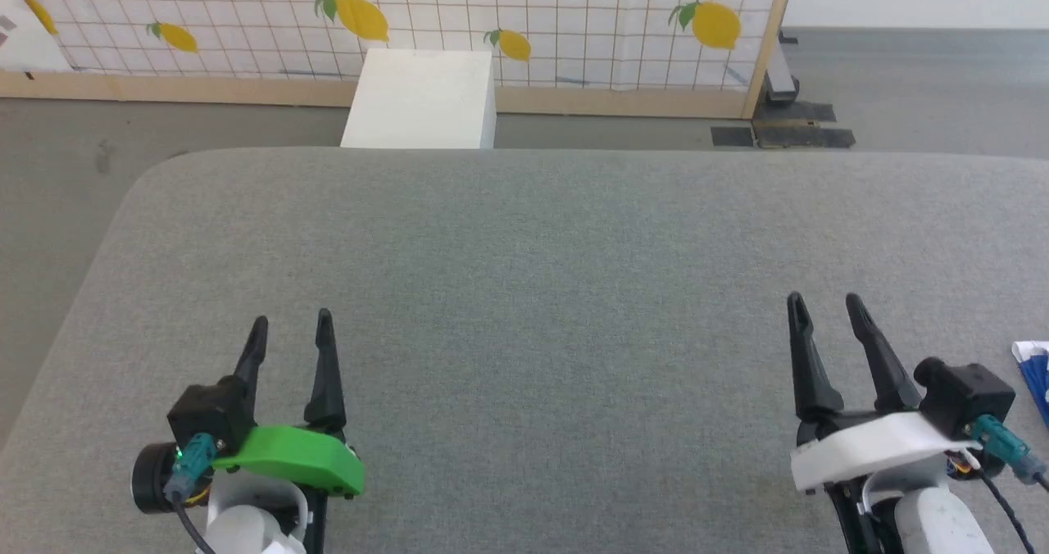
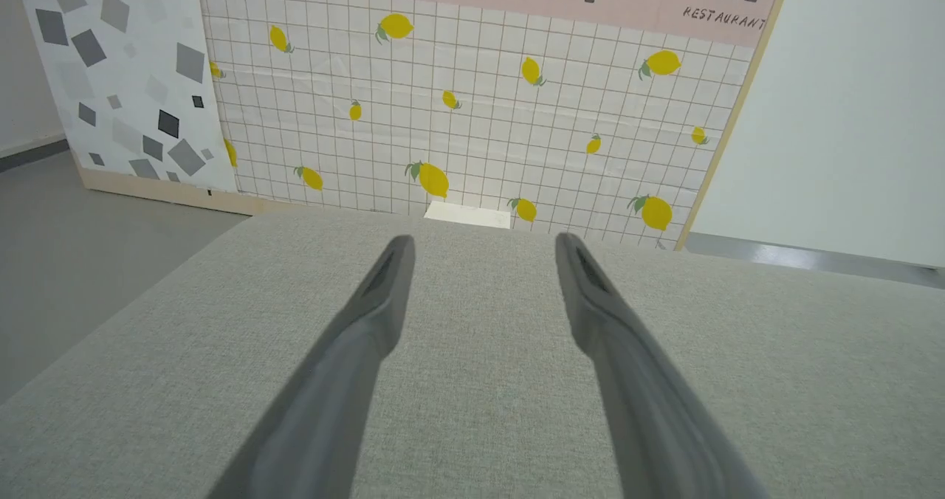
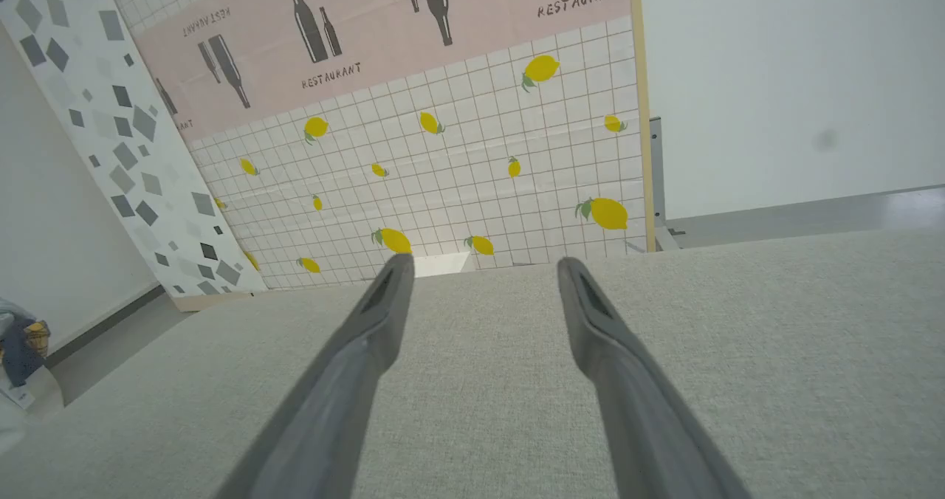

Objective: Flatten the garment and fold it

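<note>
both sets of fingers (image 1: 326,374) stand spread and empty, left gripper (image 1: 292,318) and right gripper (image 1: 823,297) over the grey table (image 1: 524,251), while a blue-and-white corner of the garment (image 1: 1036,372) lies just right of the right gripper, so that arm is nearer; long axis hidden.

Head cam looks down on my grey table (image 1: 524,251); both wrist cams sit low over it, facing same lemon wall (image 2: 480,115).
</note>
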### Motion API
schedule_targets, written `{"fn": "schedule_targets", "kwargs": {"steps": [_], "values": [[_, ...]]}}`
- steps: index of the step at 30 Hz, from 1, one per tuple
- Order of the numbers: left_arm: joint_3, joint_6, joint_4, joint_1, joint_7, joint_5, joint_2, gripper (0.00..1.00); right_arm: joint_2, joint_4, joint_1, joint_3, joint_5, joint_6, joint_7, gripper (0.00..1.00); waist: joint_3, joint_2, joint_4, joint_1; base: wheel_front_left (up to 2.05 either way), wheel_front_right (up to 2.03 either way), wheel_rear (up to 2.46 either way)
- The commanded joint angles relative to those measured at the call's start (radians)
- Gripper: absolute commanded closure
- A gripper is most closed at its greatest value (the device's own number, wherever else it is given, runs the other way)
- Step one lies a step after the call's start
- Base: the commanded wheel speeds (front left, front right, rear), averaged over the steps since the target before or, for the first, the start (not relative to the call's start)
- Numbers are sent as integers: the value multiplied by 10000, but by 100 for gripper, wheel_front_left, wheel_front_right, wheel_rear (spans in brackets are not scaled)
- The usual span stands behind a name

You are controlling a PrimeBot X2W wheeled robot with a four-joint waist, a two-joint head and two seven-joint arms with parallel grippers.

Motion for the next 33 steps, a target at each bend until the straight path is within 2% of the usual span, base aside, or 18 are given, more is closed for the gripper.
{"fn": "schedule_targets", "kwargs": {"steps": [1,9,14,23,24,33], "values": [[-61,-57,138,129,-10,11,-74,0,-8,114,186,-81,-259,-15,-64,0,-122,0,91,0,0,0,0],[-407,-56,685,239,-87,229,-98,0,-7,503,489,-568,-750,-15,195,0,-131,0,-46,0,0,0,0],[-462,107,763,257,-122,450,-95,0,-7,472,626,-528,-875,-15,307,0,-137,0,-127,0,0,0,0],[-420,66,713,296,-136,510,-89,0,-7,404,832,-337,-702,-15,368,0,-168,0,-204,0,0,0,0],[-435,61,717,151,-63,460,-102,100,-4,431,727,-345,-779,0,336,100,-166,0,-205,0,0,0,0],[-433,66,651,166,21,504,-111,100,-4,372,735,-351,-840,0,387,100,-159,0,-214,0,0,0,0]]}}
